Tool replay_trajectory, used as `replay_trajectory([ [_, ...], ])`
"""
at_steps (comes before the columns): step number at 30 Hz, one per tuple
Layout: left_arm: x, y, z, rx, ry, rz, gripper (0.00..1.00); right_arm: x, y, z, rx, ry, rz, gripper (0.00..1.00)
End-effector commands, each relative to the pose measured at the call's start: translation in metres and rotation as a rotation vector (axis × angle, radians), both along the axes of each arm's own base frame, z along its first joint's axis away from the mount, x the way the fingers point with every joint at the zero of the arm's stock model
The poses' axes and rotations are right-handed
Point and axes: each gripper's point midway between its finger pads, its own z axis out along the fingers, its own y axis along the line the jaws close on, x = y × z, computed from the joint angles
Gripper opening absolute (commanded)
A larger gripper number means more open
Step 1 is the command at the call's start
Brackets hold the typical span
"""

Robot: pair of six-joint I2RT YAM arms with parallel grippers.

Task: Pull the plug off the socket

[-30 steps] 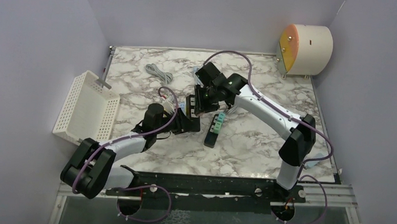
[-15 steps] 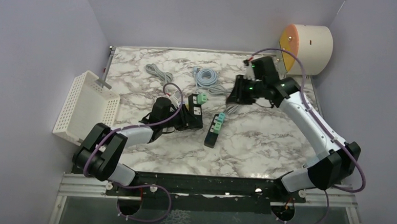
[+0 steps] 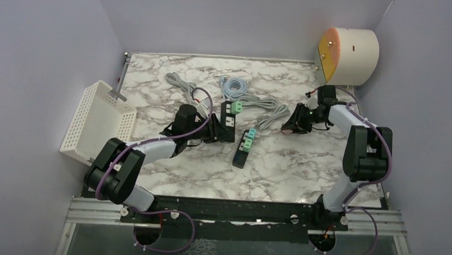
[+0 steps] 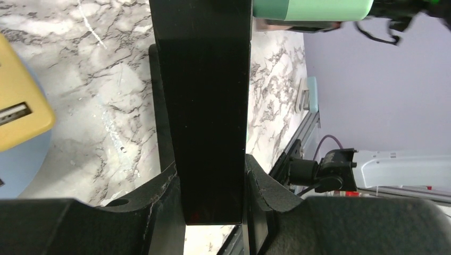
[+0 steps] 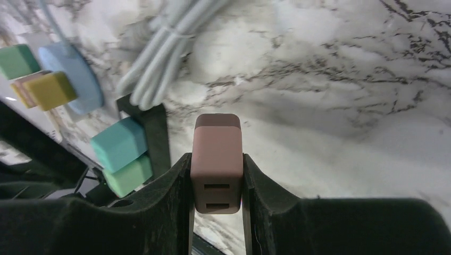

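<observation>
left claw [image 4: 213, 175]: clamped on black power strip [image 4: 205, 79]
right claw [image 5: 215, 162]: clamped on pink plug [image 5: 216, 139], well apart from that strip
table [image 3: 292, 166]: second strip [image 3: 243, 147] between claws

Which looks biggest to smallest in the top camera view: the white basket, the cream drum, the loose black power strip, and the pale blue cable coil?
1. white basket
2. cream drum
3. loose black power strip and pale blue cable coil, too alike to rank

The desk [image 3: 286, 168] had a white top with dark, wavy lines. Plain, pale purple walls [image 3: 229, 16] stood around it.
</observation>
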Motion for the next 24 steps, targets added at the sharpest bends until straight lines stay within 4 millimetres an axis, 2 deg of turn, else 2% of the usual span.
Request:
replay_trajectory([
  [1,0.003,-0.01,0.031,-0.051,-0.124,-0.078,0.0,0.02,-0.001,-0.025,0.018,-0.066,0.028,0.15],
  [5,0.001,-0.013,0.036,-0.067,-0.118,-0.1,0.0,0.04,-0.017,-0.045,-0.049,-0.096,-0.02,0.28],
  [9,0.001,-0.015,0.039,-0.074,-0.122,-0.121,0.0,0.054,-0.044,-0.059,-0.096,-0.089,-0.074,0.37],
  [12,0.0,-0.016,0.038,-0.073,-0.118,-0.128,0.0,0.062,-0.067,-0.069,-0.102,-0.069,-0.146,0.52],
  [14,0.0,-0.016,0.037,-0.073,-0.116,-0.133,0.0,0.066,-0.076,-0.072,-0.084,-0.065,-0.182,0.61],
  [16,0.0,-0.016,0.037,-0.072,-0.12,-0.138,0.0,0.071,-0.084,-0.076,-0.12,-0.07,-0.203,0.73],
  [17,-0.001,-0.016,0.037,-0.071,-0.123,-0.139,0.0,0.073,-0.086,-0.076,-0.131,-0.077,-0.215,0.94],
  [18,-0.001,-0.016,0.038,-0.071,-0.128,-0.142,0.0,0.075,-0.087,-0.074,-0.136,-0.089,-0.219,1.0],
  [21,-0.002,-0.015,0.04,-0.068,-0.145,-0.145,0.0,0.081,-0.089,-0.05,-0.144,-0.177,-0.244,1.0],
  [23,-0.001,-0.014,0.042,-0.058,-0.159,-0.138,0.0,0.083,-0.091,-0.019,-0.16,-0.285,-0.268,1.0],
  [24,-0.001,-0.013,0.043,-0.051,-0.167,-0.132,0.0,0.085,-0.088,0.005,-0.179,-0.352,-0.271,1.0],
])
